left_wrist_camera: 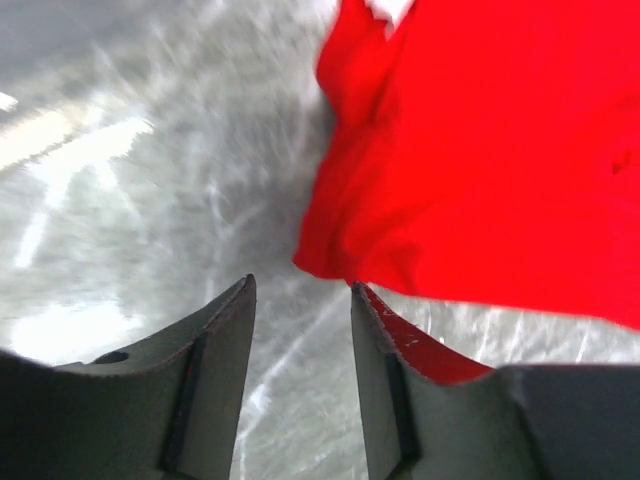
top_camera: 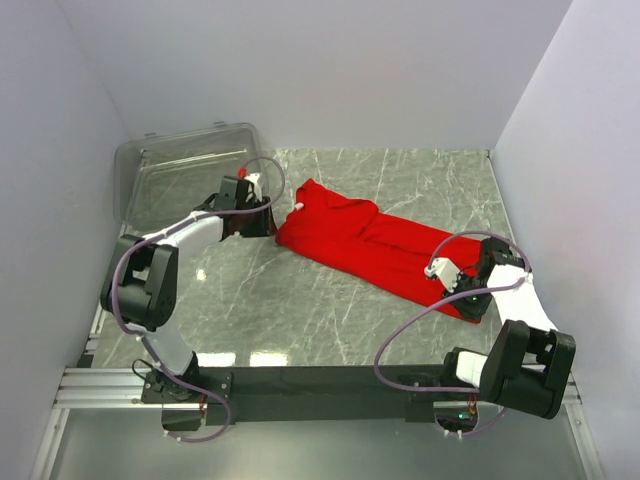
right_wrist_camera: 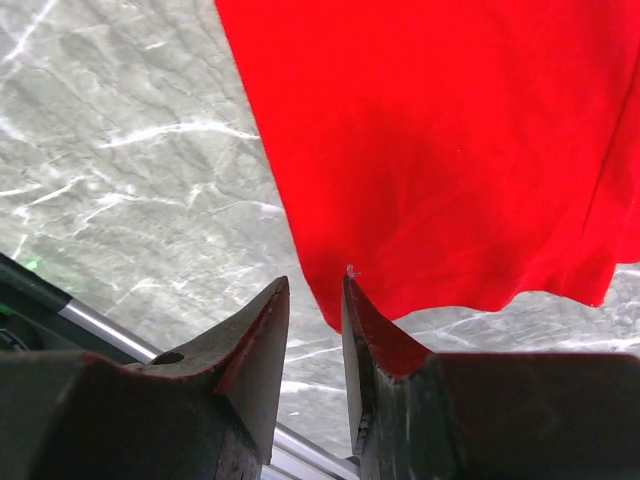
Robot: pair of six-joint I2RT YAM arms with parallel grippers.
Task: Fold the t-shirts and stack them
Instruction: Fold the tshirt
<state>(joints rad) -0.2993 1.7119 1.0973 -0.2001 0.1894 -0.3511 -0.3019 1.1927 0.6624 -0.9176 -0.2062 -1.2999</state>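
T-shirt (top_camera: 372,243): plain red, spread slantwise across the grey marbled worktop (top_camera: 300,320), from back centre toward near right.
Left jaws: moderately parted, holding nothing, just beside the shirt's left edge.
Right jaws: narrowly parted, holding nothing, at the shirt's near-right hem.
Bin (top_camera: 170,175): clear plastic, back-left corner, apart from the shirt.

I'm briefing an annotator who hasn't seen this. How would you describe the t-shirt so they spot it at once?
Look at the grey marble table inside the white walls. Across its middle, lying diagonally, is the t-shirt: rumpled cloth, the only large red thing, unlike the clear bin at far left.
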